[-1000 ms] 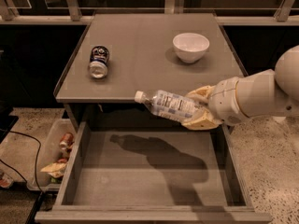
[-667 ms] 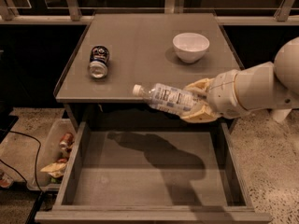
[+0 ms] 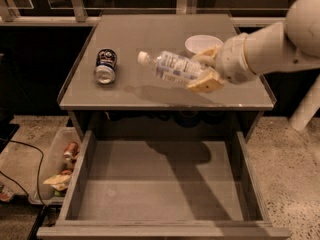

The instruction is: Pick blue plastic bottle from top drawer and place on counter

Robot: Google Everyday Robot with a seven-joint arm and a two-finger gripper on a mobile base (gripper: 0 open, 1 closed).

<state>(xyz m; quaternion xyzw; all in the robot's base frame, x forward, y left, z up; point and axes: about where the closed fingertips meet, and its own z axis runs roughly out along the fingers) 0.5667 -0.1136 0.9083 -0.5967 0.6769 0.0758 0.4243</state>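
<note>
Blue plastic bottle [image 3: 172, 68] is held just over the counter [image 3: 150, 31], lying tilted with its white cap pointing left. The gripper [image 3: 204, 69] comes in from the right with its jaws clamped on the bottle's bottom end. A dented soda can [image 3: 105, 66] lies on the counter off to the left, and a white bowl [image 3: 200, 42] sits right behind the gripper. The top drawer [image 3: 160, 189] is pulled wide open below.

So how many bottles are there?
1: the blue plastic bottle, held by the gripper above the counter. The floor bin holds clutter that may hide others.
</note>
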